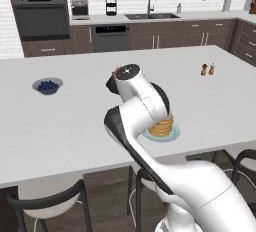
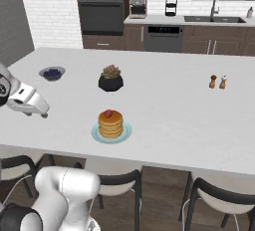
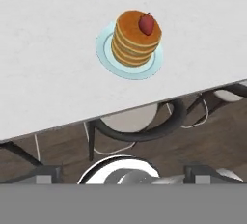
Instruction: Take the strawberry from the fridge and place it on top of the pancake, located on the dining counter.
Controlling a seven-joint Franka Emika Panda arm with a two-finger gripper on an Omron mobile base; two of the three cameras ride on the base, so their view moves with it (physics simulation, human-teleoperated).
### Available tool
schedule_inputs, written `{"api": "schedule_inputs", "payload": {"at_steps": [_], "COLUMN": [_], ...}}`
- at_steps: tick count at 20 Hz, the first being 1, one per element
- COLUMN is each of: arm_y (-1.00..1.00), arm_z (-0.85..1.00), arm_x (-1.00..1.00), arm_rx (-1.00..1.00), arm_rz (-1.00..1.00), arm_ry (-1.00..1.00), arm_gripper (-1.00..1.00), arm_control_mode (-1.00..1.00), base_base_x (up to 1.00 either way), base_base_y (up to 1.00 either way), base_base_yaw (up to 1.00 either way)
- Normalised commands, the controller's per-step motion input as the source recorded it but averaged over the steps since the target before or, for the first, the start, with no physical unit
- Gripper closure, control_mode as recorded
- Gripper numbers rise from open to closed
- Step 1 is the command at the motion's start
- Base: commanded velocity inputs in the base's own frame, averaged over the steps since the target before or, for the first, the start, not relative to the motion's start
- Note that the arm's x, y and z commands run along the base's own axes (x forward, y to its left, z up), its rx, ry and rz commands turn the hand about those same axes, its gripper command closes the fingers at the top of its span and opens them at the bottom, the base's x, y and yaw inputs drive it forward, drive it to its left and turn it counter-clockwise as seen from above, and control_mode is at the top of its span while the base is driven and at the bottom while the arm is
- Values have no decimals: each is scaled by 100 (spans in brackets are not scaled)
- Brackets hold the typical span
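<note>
The strawberry point(image 3: 146, 23) is sitting on top of the pancake point(image 3: 135, 38), upper centre of the hand view, on the dining counter point(image 3: 53, 63). The gripper point(image 3: 123, 174) is hanging open and empty at bottom centre, well apart from the stack, fruit lying straight up-frame from the fingers. In the right base view the strawberry point(image 2: 108, 113) is showing red on the stack; in the left base view the arm is covering most of the pancake point(image 1: 164, 127).
</note>
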Motion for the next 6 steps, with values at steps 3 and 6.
{"api": "schedule_inputs", "payload": {"at_steps": [3,6], "arm_y": [8,0], "arm_z": [-34,-48], "arm_x": [-46,0], "arm_rx": [0,0], "arm_rz": [-7,-10], "arm_ry": [16,31], "arm_gripper": [-100,-100], "arm_control_mode": [-100,-100], "base_base_x": [0,0], "base_base_y": [0,0], "base_base_yaw": [0,0]}}
